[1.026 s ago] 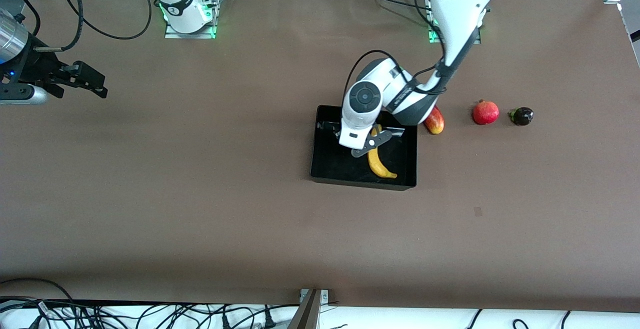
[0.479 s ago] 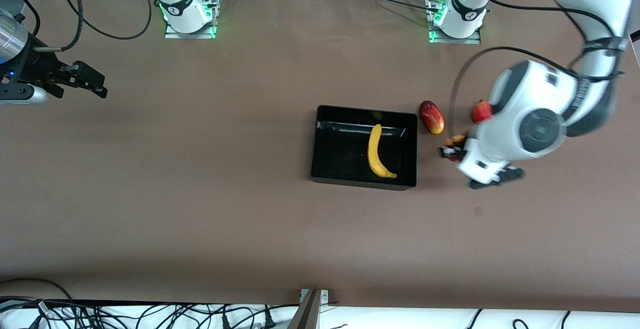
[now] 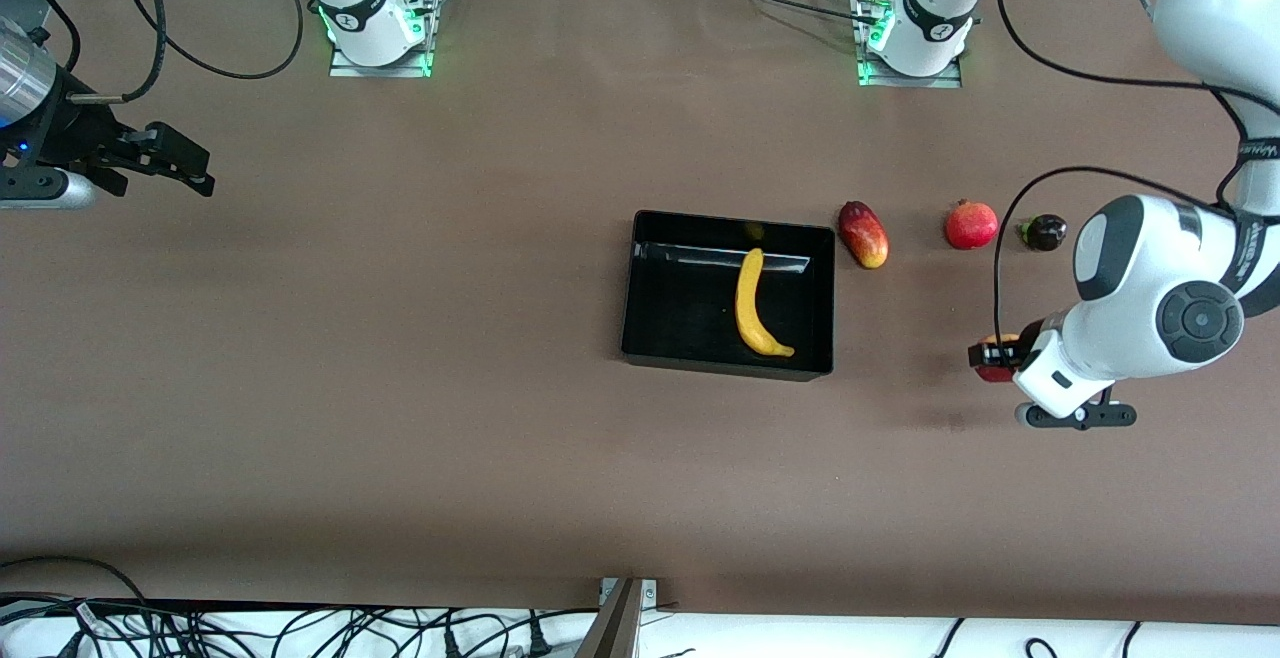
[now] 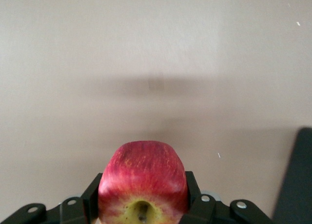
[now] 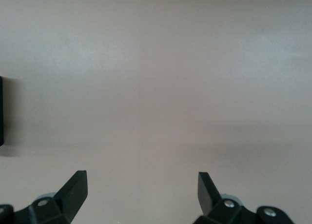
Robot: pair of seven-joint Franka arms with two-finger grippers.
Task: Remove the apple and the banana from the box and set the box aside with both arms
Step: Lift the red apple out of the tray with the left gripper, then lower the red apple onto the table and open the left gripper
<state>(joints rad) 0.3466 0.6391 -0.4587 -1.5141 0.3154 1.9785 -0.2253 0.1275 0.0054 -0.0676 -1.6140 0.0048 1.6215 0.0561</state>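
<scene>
The black box (image 3: 650, 338) sits mid-table with the yellow banana (image 3: 755, 303) lying in it. My left gripper (image 3: 992, 356) is shut on the red apple (image 3: 995, 372) and holds it over bare table, off the box's side toward the left arm's end. In the left wrist view the apple (image 4: 143, 173) sits squeezed between the black fingers (image 4: 92, 199) of the left gripper (image 4: 143, 197). My right gripper (image 3: 172, 163) waits open and empty over the right arm's end of the table. The right wrist view shows its gripper (image 5: 141, 190) spread over bare table.
A red-yellow mango-like fruit (image 3: 863, 234), a round red crowned fruit (image 3: 971, 225) and a small dark purple fruit (image 3: 1043, 232) lie in a row beside the box, toward the left arm's end. A dark edge (image 4: 298, 180) shows in the left wrist view.
My left arm has swung from over the box out toward the left arm's end of the table, with the apple in its gripper. The banana stays in the box. The right arm has not moved.
</scene>
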